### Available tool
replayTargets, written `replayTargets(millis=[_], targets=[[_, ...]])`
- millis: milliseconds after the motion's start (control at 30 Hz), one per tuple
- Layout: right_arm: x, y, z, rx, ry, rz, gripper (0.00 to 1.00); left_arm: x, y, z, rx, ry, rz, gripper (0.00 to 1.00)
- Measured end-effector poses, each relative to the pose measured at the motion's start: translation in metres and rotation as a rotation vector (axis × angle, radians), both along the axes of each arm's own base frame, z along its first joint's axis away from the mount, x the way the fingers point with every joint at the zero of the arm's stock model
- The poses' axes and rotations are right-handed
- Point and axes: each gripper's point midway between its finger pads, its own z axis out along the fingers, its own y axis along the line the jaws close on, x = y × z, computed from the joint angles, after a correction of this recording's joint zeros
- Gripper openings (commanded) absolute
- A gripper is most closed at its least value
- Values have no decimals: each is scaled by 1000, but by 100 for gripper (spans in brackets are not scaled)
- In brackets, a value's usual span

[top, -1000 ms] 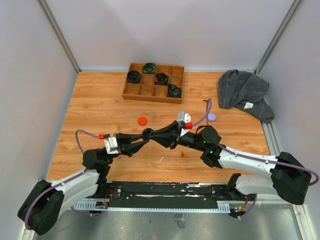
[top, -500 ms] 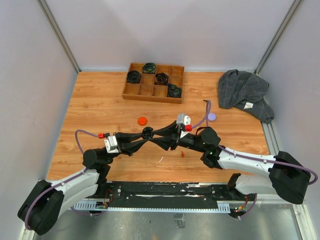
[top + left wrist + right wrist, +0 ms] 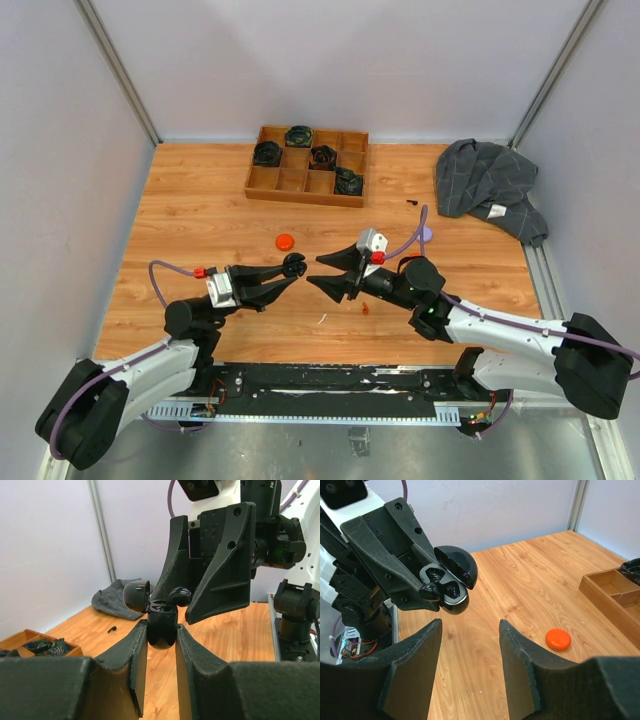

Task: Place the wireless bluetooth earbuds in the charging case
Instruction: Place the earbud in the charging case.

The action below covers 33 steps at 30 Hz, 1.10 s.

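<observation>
Left gripper [image 3: 294, 270]: fingers pressed onto the charging case [image 3: 452, 599], held above the table [image 3: 200, 220], lid [image 3: 457, 565] swung open.
Seated earbud [image 3: 430, 591]: black, at the case's mouth on the edge away from the lid; whether it is fully home cannot be told.
Right gripper [image 3: 470, 623]: jaws spread, empty, facing the case and just apart from it.
Orange puck [image 3: 285, 241]: on the table just beyond the case.
Orange-red earbud [image 3: 365, 307]: on the table, to the case's right, nearer the arm bases.
Loose black earbud [image 3: 412, 203]: far right of the case.
Wooden tray [image 3: 300, 195]: well beyond the case.
</observation>
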Motion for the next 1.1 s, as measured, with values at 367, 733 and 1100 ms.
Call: replayTargets(millis=[367, 733, 1100], targets=[[-5, 0, 3, 7, 0, 25, 74, 2, -1, -4, 8, 14, 0, 0], [-5, 3, 7, 37, 28, 34, 77, 2, -2, -5, 12, 16, -4, 0], [1, 5, 15, 66, 39, 8, 77, 0, -4, -10, 31, 24, -24, 0]])
